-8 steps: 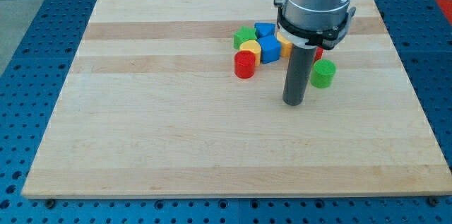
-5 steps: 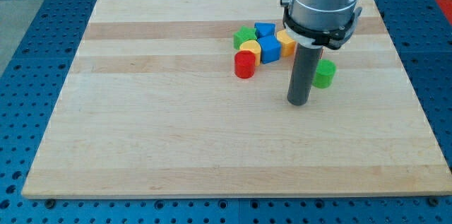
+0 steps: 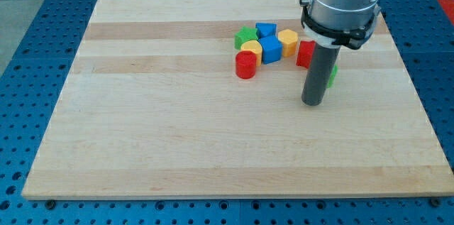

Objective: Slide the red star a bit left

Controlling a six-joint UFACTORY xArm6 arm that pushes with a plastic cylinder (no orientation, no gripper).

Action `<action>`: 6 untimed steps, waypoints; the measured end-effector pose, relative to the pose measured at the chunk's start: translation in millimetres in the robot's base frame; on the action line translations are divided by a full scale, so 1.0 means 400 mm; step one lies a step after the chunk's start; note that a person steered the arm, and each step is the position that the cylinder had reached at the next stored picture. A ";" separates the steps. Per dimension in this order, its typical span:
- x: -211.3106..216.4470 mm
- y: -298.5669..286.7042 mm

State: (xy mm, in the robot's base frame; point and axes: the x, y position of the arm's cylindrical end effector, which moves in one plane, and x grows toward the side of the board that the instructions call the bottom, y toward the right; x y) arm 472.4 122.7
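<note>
While my tip (image 3: 313,103) sits below-right of red star (image 3: 305,53) — no claw, nothing held — green block (image 3: 332,74) half hidden.

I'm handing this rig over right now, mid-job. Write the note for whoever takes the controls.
My tip rests on the board, below and slightly right of the red star, not touching it.
The red star sits right of the orange block, partly hidden by the arm.
A green block sits just behind the rod.
Done: no push on the star evident.
Left: bring the tip to the star's right side, nudge it left.
</note>
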 end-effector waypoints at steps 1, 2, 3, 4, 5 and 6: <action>0.000 0.011; 0.000 0.026; 0.000 0.041; 0.000 0.055; 0.000 0.089; 0.000 0.215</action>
State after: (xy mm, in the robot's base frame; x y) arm 472.4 208.8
